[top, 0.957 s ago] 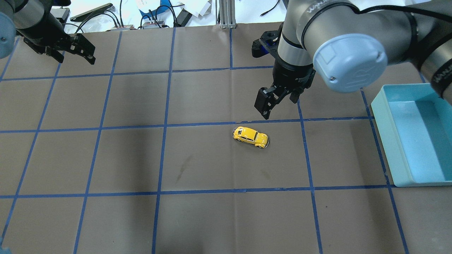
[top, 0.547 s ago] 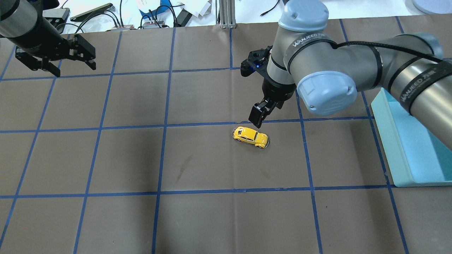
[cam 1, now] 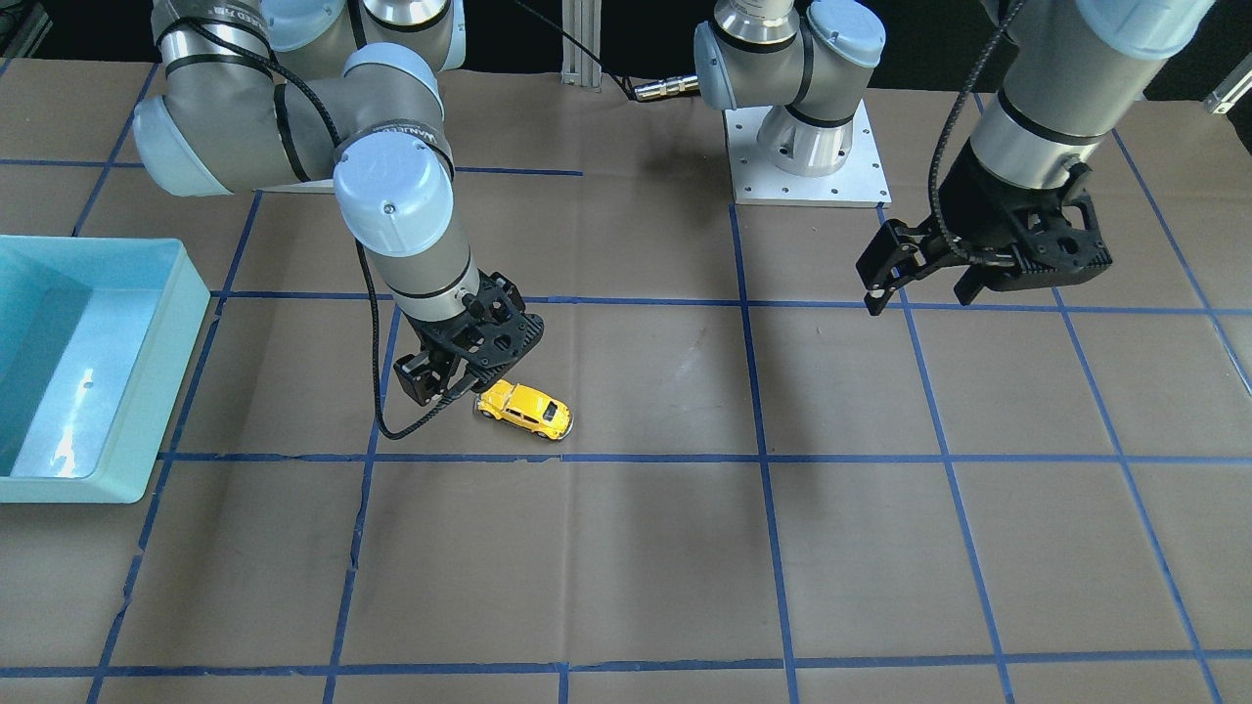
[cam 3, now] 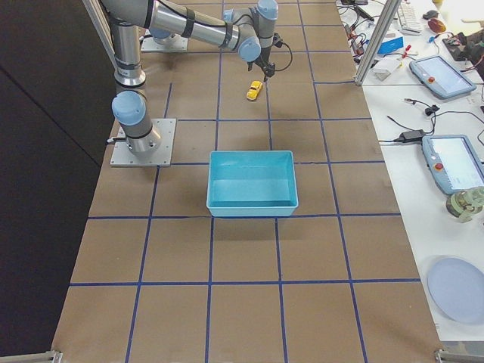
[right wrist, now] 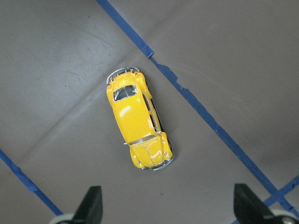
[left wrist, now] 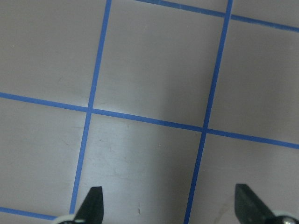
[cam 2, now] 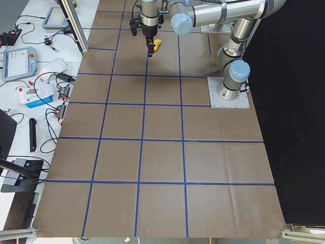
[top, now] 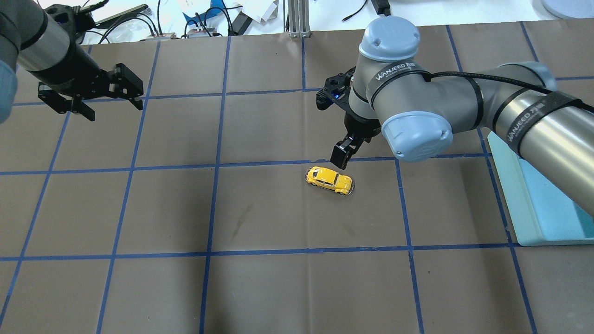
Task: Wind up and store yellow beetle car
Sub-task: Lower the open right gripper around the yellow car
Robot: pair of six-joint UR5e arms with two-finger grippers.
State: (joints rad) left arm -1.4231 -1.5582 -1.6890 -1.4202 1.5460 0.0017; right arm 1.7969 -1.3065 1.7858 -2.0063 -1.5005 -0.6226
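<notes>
The yellow beetle car stands on its wheels on the brown table, just inside a blue tape line; it also shows in the front view and the right wrist view. My right gripper is open and empty. It hovers just above and behind the car, pointing down, and its fingertips stand wide apart without touching the car. My left gripper is open and empty, raised over the far left of the table; its wrist view holds only bare table and tape lines.
A light blue open bin stands on the right part of the table, partly hidden by my right arm; it shows empty in the right side view. Cables and devices lie beyond the far table edge. Blue tape lines grid the table.
My right gripper has moved down and closer to the car. My left gripper has shifted right and a little toward me. The car has not moved.
</notes>
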